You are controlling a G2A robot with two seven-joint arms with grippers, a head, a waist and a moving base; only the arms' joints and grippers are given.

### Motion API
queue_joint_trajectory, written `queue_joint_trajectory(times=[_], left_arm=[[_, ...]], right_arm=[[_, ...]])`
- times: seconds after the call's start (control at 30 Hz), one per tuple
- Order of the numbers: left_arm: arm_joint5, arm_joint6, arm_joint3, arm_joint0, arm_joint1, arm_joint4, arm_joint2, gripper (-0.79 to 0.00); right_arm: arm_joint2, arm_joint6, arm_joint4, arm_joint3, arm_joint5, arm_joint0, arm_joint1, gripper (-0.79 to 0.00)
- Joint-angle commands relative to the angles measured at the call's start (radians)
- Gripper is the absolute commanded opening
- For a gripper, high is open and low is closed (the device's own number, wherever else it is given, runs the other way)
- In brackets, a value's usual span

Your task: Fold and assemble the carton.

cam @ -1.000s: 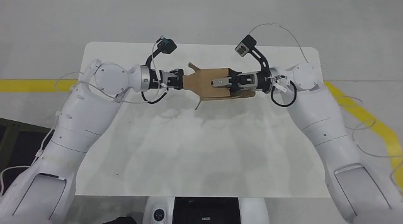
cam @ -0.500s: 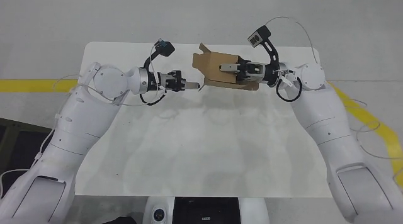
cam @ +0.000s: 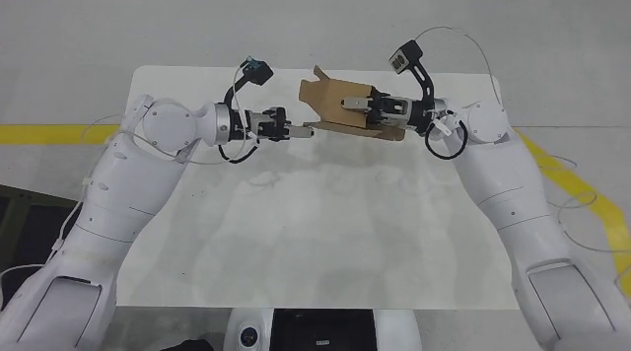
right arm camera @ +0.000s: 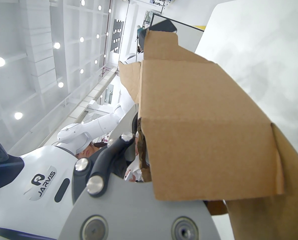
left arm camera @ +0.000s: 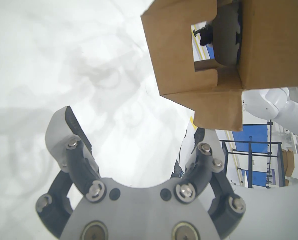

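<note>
Top view had the left gripper (cam: pixel 308 132) out over the far half of the table (cam: pixel 296 252), fingers spread and empty, tips pointing at the near-left corner of the carton (cam: pixel 340 112). A second earlier that gripper had been pressed against the carton's left end, high over the far half of the table. It had since let go, while the other arm had carried the carton up and toward the far edge. Half a second ago the left gripper stood a little farther off, and it had now crept back in.

My reading is that the squaring-up step was over. The carton stood open as a tube, and the left gripper was lining up to fold an end flap.

Left wrist view looked into that open end, with the hanging flap (left arm camera: pixel 217 111) just above one finger pad. Whether pad and flap touched could not be told.

Farther right, the right gripper (cam: pixel 353 105) was clamped on the carton's upper wall, holding it clear of the table. One finger lay on top, and a grey finger showed inside through the open end.

Right wrist view had cardboard covering that gripper's fingertips, so the exact grip point stayed hidden. The flaps at the carton's right end were also too covered to judge.
</note>
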Motion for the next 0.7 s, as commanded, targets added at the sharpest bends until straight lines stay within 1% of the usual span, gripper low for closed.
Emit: queue_joint_trajectory(times=[0.0,0.2,0.67], left_arm=[[0.0,0.003,0.009,-0.006,0.001,-0.002,-0.007,0.0],[-0.004,-0.002,0.003,-0.009,-0.001,-0.016,-0.002,0.0],[-0.012,-0.015,-0.009,-0.014,-0.005,-0.03,0.015,0.0]], right_arm=[[0.0,0.017,-0.002,-0.003,0.005,0.001,0.001,-0.785],[-0.021,0.053,-0.005,-0.02,0.031,0.006,-0.003,-0.785],[-0.042,0.064,-0.006,-0.009,0.041,0.029,-0.014,-0.785]])
